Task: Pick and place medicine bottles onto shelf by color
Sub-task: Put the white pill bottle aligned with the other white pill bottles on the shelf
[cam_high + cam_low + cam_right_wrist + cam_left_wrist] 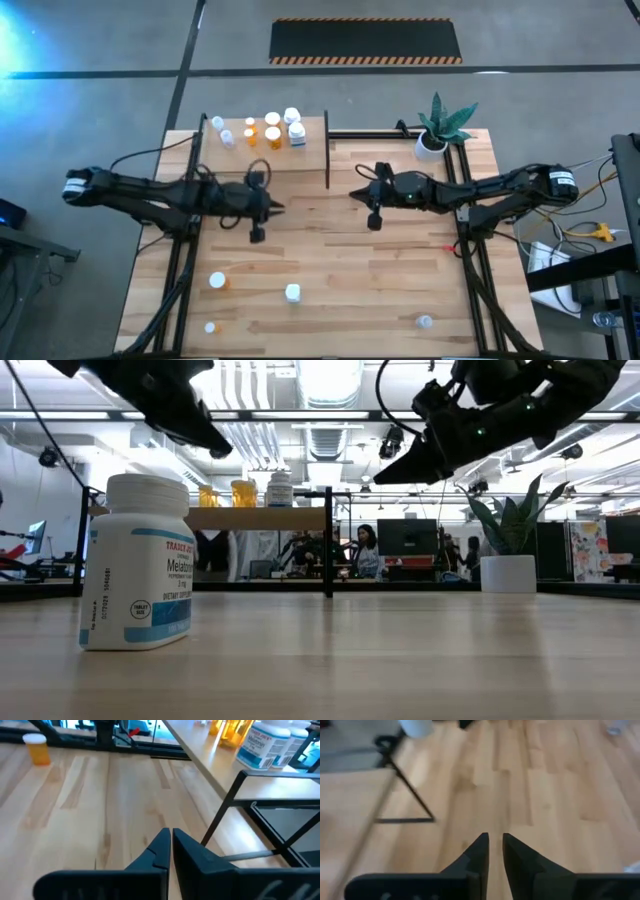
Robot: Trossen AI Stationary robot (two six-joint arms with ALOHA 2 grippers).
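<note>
High view: the shelf point(300, 160) is sitting at upper left of the table point(400, 270), carrying a cluster of medicine bottles point(272, 128), orange and white together.

- Loose stock: four bottles are lying along the lower frame: orange bottle point(217, 282), white bottle point(292, 293), small bottle point(210, 327) at lower left, clear bottle point(425, 322) at lower right.
- Left claw point(276, 208): hovering mid-frame just below the shelf, fingers nearly together, gripping nothing.
- Right claw point(356, 194): facing it from right of centre, closed, empty.
- Risks: both claws are pointing at each other near the dark divider point(327, 152); reaching together is likely to cause a knock. Closed fingers descending on a bottle would probably topple or roll it.
- Surroundings: potted plant point(440, 125) is standing at upper right, clear of the loose bottles.
</note>
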